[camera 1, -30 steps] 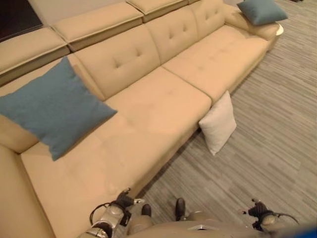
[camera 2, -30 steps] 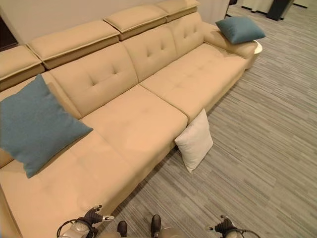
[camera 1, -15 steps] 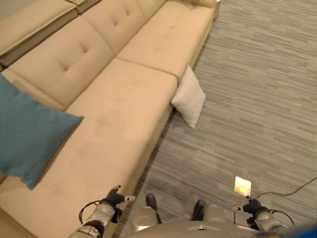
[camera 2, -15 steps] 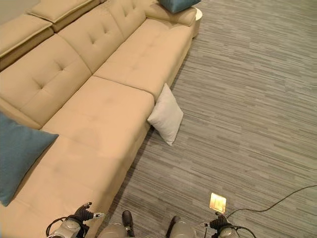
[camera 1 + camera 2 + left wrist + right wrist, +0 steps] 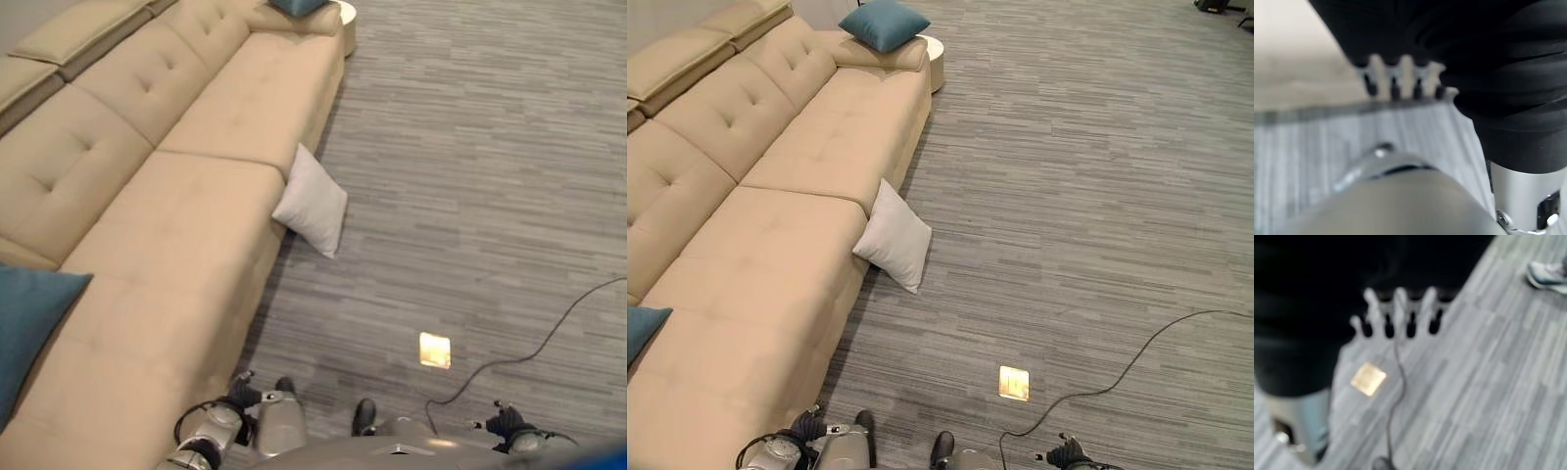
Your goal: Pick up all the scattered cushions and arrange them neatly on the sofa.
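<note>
A long beige sofa (image 5: pixel 774 225) runs along the left, with grey striped carpet (image 5: pixel 1087 196) to its right. A pale grey cushion (image 5: pixel 893 236) stands on the carpet on one corner, leaning against the sofa's front edge near the seam between 2 seat sections. It looks soft, light and squashy, likely to sag if pinched by a corner, so holding it across the 2 opposite sides should work best. A teal cushion (image 5: pixel 884 23) lies on the sofa's far armrest; another teal cushion (image 5: pixel 24 323) sits on the near seat, cut off at the edge. The left hand (image 5: pixel 1400 81) and right hand (image 5: pixel 1398 313) hang low with fingers straight and slightly apart, holding nothing. A brass floor plate (image 5: pixel 1013 383) lies near. A person's shoe (image 5: pixel 1547 275) is partly cut off.
</note>
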Controlling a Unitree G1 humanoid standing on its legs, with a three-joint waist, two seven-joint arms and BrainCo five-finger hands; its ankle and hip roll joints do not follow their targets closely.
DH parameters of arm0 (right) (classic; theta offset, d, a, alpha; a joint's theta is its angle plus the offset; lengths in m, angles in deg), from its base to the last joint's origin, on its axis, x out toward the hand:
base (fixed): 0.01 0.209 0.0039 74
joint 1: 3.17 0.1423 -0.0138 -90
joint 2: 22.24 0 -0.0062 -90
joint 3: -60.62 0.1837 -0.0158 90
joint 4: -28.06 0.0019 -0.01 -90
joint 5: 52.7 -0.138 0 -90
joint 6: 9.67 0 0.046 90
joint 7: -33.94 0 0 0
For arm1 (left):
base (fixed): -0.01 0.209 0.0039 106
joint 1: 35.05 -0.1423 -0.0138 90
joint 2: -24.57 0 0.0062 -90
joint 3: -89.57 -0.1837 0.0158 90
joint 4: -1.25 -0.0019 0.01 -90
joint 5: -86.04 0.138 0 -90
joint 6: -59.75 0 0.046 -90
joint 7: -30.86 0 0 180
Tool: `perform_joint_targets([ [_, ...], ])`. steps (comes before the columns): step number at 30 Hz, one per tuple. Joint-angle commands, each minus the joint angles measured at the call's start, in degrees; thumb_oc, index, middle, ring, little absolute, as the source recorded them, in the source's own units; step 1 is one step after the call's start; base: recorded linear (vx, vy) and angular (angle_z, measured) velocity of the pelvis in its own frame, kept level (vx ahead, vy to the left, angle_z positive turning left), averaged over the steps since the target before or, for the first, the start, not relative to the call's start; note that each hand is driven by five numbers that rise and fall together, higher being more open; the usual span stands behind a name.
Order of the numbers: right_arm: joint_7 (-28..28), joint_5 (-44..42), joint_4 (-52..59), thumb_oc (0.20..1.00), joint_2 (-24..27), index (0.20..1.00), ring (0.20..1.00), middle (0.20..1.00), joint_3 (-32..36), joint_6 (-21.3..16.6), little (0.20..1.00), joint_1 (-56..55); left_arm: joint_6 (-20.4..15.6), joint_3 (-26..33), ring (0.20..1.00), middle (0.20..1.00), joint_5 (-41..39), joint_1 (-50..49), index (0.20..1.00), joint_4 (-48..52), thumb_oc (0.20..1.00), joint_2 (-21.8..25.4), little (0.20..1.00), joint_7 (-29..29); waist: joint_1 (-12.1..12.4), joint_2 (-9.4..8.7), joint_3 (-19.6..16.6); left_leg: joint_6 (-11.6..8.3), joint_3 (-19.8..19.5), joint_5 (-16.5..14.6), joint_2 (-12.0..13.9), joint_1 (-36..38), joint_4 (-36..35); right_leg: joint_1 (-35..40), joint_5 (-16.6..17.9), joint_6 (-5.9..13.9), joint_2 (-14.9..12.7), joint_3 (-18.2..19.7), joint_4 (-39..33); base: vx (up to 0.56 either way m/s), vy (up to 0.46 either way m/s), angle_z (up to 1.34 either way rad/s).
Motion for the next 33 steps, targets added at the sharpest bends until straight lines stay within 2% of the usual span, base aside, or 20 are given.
perform_joint_targets([
  [1,-1.7,-1.4,-0.1,1.0,1.6,1.0,1.0,1.0,0.6,0.0,1.0,2.0,-0.7,-0.3,1.0,1.0,-1.1,1.8,1.0,0.1,1.0,0.6,1.0,-0.7,1.4,-0.57,1.6,2.57,0.6,-0.2,-1.9,-4.0,0.4,6.1,-0.5,6.98,-3.9,2.3,-2.0,0.23,0.032,-0.22],
  [2,-1.8,-1.3,-0.2,1.0,1.6,1.0,1.0,1.0,0.6,0.1,1.0,1.9,-0.7,-0.4,1.0,1.0,-1.1,1.9,1.0,0.1,1.0,0.7,1.0,-0.6,1.7,-0.6,1.6,2.32,1.0,0.2,-1.8,-4.7,-0.1,6.9,-1.0,7.12,-3.8,2.6,-2.2,0.19,0.053,-0.11],
  [3,-1.5,-1.0,-0.2,1.0,1.6,1.0,1.0,1.0,0.5,0.2,1.0,2.0,-0.7,-0.1,1.0,1.0,-1.2,1.7,1.0,0.1,1.0,0.6,1.0,-0.6,1.9,-0.26,1.2,2.66,0.8,0.4,-1.7,-3.6,-2.3,7.4,-1.6,7.37,-3.5,3.2,-1.9,0.28,0.082,-0.09],
  [5,-1.4,-0.3,-0.5,1.0,1.3,1.0,1.0,1.0,0.5,0.3,1.0,1.5,-0.7,0.0,1.0,1.0,-1.2,1.3,1.0,0.3,1.0,0.4,1.0,-0.5,1.8,-0.21,0.4,3.37,0.4,0.8,-2.1,-3.2,-2.1,8.3,-2.5,7.69,-3.8,3.3,-1.4,0.29,0.121,-0.31],
  [8,-1.2,0.5,-0.5,1.0,0.8,1.0,1.0,1.0,0.4,0.7,1.0,1.7,-0.8,-0.2,1.0,1.0,-1.5,1.6,1.0,0.7,1.0,0.3,1.0,-0.6,2.4,-1.64,-0.3,4.23,1.4,-0.4,-2.9,-3.6,-0.2,8.2,-3.2,8.87,-6.1,3.3,1.0,0.29,0.153,-0.3],
  [9,-0.8,0.8,-0.2,1.0,0.5,1.0,1.0,1.0,0.2,0.6,1.0,1.6,-0.8,0.1,1.0,1.0,-2.0,1.7,1.0,1.8,1.0,0.7,1.0,-0.6,2.7,-2.58,-0.4,5.31,1.9,-1.9,-3.8,-2.4,-0.2,6.6,-2.9,10.0,-8.2,3.3,6.0,0.24,0.134,-0.34],
  [10,-0.8,0.8,-0.2,1.0,0.5,1.0,1.0,1.0,0.2,0.6,1.0,1.6,-0.8,0.1,1.0,1.0,-2.0,1.7,1.0,1.8,1.0,0.7,1.0,-0.6,2.8,-2.5,-0.5,5.3,2.0,-1.8,-3.7,-2.5,-0.2,6.4,-2.7,9.96,-8.1,3.3,5.9,0.3,0.205,-0.27],
  [11,-0.7,0.7,0.3,1.0,0.5,1.0,1.0,1.0,0.5,0.7,1.0,2.0,-0.9,0.0,1.0,1.0,-2.4,1.9,1.0,2.8,1.0,1.1,1.0,-0.5,2.4,-2.9,-0.2,6.44,2.7,-3.6,-4.7,-0.8,-0.2,3.4,0.2,11.82,-10.7,2.5,13.1,0.13,0.112,-0.07],
  [12,-0.7,0.7,0.3,1.0,0.5,1.0,1.0,1.0,0.5,0.7,1.0,2.0,-0.9,0.0,1.0,1.0,-2.4,1.9,1.0,2.8,1.0,1.1,1.0,-0.5,2.5,-2.81,-0.3,6.44,2.7,-3.5,-4.5,-1.0,-0.3,3.2,0.3,11.77,-10.6,2.6,13.0,0.2,0.167,-0.06],
  [15,-0.7,0.5,0.9,1.0,0.2,1.0,1.0,1.0,0.4,0.5,1.0,2.2,-0.9,-0.4,1.0,1.0,-2.3,2.6,1.0,3.1,1.0,1.9,1.0,-0.7,1.0,-2.65,0.7,7.66,2.7,-5.5,-5.4,1.8,-0.5,-1.7,4.3,12.58,-12.2,2.9,23.3,0.18,0.118,0.09],
  [16,-0.5,0.3,1.5,1.0,-0.1,1.0,1.0,1.0,0.0,0.2,1.0,2.5,-1.1,-0.4,1.0,1.0,-2.6,2.9,1.0,3.1,1.0,2.1,1.0,-1.0,0.2,-1.94,1.1,7.94,1.9,-6.4,-5.8,4.2,-1.7,-4.8,4.0,11.57,-12.4,2.8,24.6,0.18,0.076,0.24],
  [17,-0.5,0.3,1.5,1.0,0.0,1.0,1.0,1.0,0.0,0.2,1.0,2.5,-1.1,-0.4,1.0,1.0,-2.6,2.9,1.0,3.1,1.0,2.1,1.0,-1.0,0.2,-1.82,1.0,7.91,1.9,-6.3,-5.7,4.1,-1.7,-4.9,4.1,11.5,-12.3,2.8,24.4,0.27,0.053,0.21],
  [18,-0.6,0.2,1.9,1.0,0.0,1.0,1.0,1.0,-0.5,0.0,1.0,3.2,-1.3,-0.4,1.0,1.0,-3.1,3.2,1.0,2.8,1.0,1.7,1.0,-1.1,-0.5,-1.12,1.9,8.07,0.3,-7.3,-6.4,6.3,-2.6,-7.4,1.8,10.07,-11.6,3.2,21.4,0.16,0.013,0.34],
  [20,-0.5,0.1,2.0,1.0,0.2,1.0,1.0,1.0,-0.6,-0.1,1.0,3.4,-1.4,-0.3,1.0,1.0,-3.0,3.1,1.0,2.6,1.0,1.6,1.0,-1.1,-0.8,-0.86,2.0,8.09,-0.1,-7.8,-6.6,6.8,-2.5,-8.0,2.0,9.84,-11.2,3.5,19.0,0.2,-0.007,0.54],
  [23,-0.7,-0.1,2.6,1.0,0.4,1.0,1.0,1.0,-0.9,-0.2,1.0,4.0,-1.6,-0.3,1.0,1.0,-2.8,3.3,1.0,1.5,1.0,1.2,1.0,-1.1,-1.7,-1.48,3.1,7.95,-1.6,-10.1,-8.1,9.3,-2.0,-10.3,5.4,10.5,-10.8,5.3,8.6,0.25,-0.078,0.35],
  [26,-0.6,0.5,3.4,1.0,0.6,1.0,1.0,1.0,-1.4,-0.2,1.0,4.5,-2.0,0.2,1.0,1.0,-3.0,3.7,1.0,0.8,1.0,0.8,1.0,-1.1,-2.9,-2.02,3.8,7.97,-4.4,-11.9,-9.8,11.7,-1.8,-14.5,9.9,11.78,-9.9,7.9,1.9,0.3,-0.101,0.21],
  [30,-0.3,1.3,3.9,1.0,1.0,1.0,1.0,1.0,-1.6,-0.3,1.0,4.3,-2.3,0.6,1.0,1.0,-3.4,3.6,1.0,0.5,1.0,0.5,1.0,-1.0,-4.0,-1.84,4.0,7.73,-7.3,-14.1,-11.0,14.0,-0.9,-16.0,11.7,12.43,-8.9,9.4,0.2,0.28,-0.097,0.56],
  [33,-0.1,1.3,3.7,1.0,1.3,1.0,1.0,1.0,-1.5,-0.6,1.0,3.2,-2.6,0.3,1.0,1.0,-3.1,3.2,1.0,0.4,1.0,0.2,1.0,-0.7,-4.9,-1.95,3.1,7.24,-9.7,-17.0,-11.7,16.7,0.2,-14.9,11.9,11.6,-7.9,13.2,1.7,0.34,-0.159,0.59],
])
